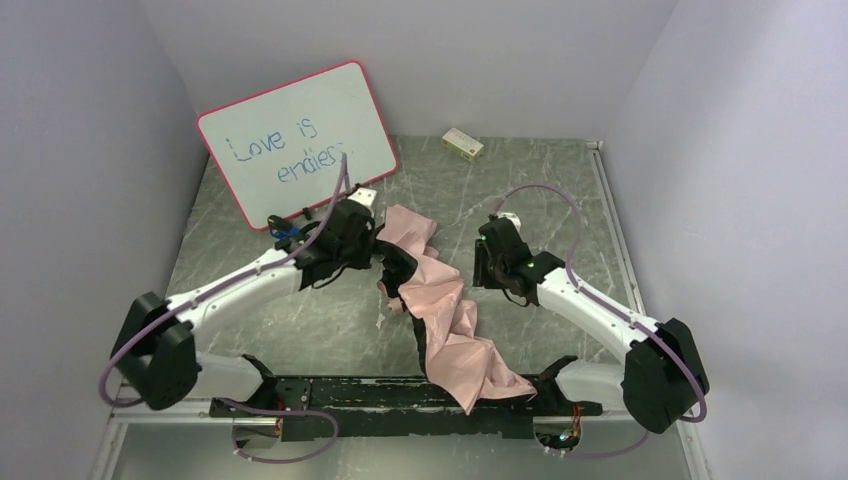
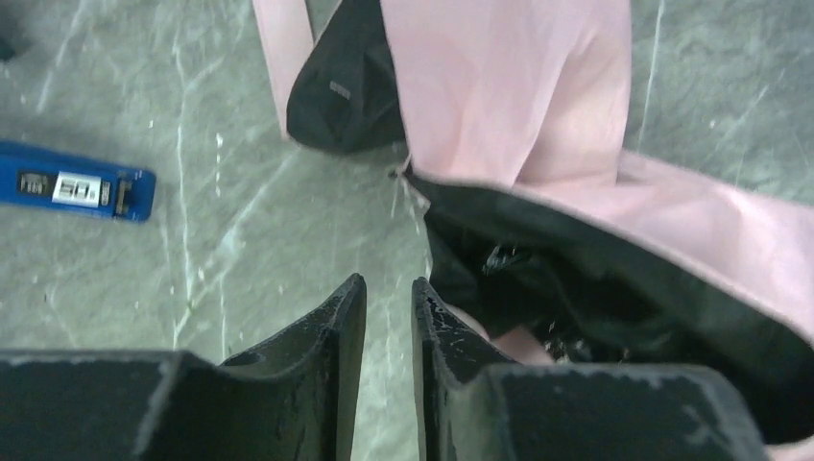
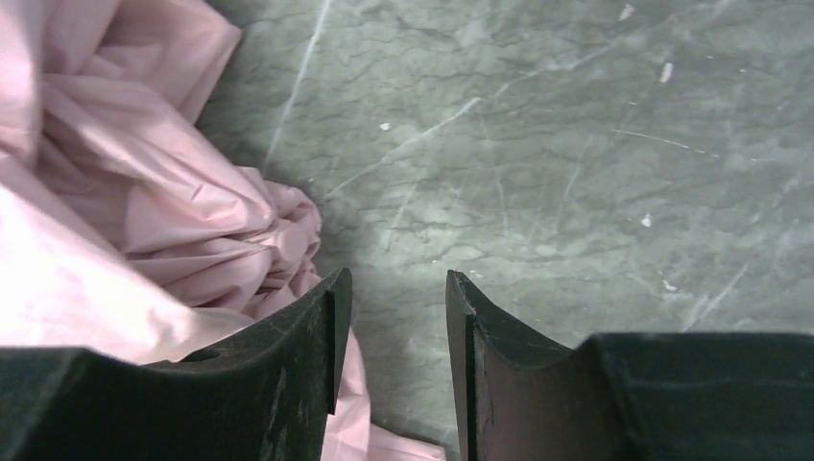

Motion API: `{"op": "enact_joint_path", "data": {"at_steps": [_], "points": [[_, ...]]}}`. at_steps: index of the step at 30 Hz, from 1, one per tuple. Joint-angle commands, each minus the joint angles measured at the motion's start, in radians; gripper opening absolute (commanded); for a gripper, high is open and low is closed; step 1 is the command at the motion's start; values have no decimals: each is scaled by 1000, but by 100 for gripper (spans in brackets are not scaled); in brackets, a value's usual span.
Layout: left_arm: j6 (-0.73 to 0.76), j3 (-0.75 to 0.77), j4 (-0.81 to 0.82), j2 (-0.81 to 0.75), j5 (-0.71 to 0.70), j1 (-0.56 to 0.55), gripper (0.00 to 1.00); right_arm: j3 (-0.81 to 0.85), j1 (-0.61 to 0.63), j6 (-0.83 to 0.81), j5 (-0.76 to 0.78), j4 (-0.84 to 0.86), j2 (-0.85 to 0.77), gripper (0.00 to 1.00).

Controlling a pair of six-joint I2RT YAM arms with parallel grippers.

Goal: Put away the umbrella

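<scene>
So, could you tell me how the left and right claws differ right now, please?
The black left claw shows only a narrow gap; the black right claw stands wider. The left claw is beside the black inner side of the crumpled pale pink folding umbrella, the right claw beside its pink folds. Both hold nothing above the grey marbled table.

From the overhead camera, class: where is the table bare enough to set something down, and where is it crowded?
Bare: the back right, between the cream box and the right arm; also the near left, bordered by the left arm and the umbrella. Crowded: the centre, and the whiteboard foot.
</scene>
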Motion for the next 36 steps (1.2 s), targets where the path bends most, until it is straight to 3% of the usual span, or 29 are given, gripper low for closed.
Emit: {"op": "enact_joint_path", "data": {"at_steps": [1,7,12,19,31,36], "points": [[-64,-107,-87,-93,27,-5,26,-5,-15,9,82,-35,26,45],[-186,-271,34,-159,172,-22,10,-2,-44,-58,-29,0,147,43],[-239,-305,151,-96,226,-87,6,0,-57,-99,-147,30,218,42],[-260,-247,225,78,206,-192,5,-22,-59,-104,-274,65,236,41],[-176,-83,172,267,79,-193,5,-72,-59,-84,-489,157,227,40],[-114,6,124,316,44,-185,5,-79,-59,-70,-499,179,217,41]]}}
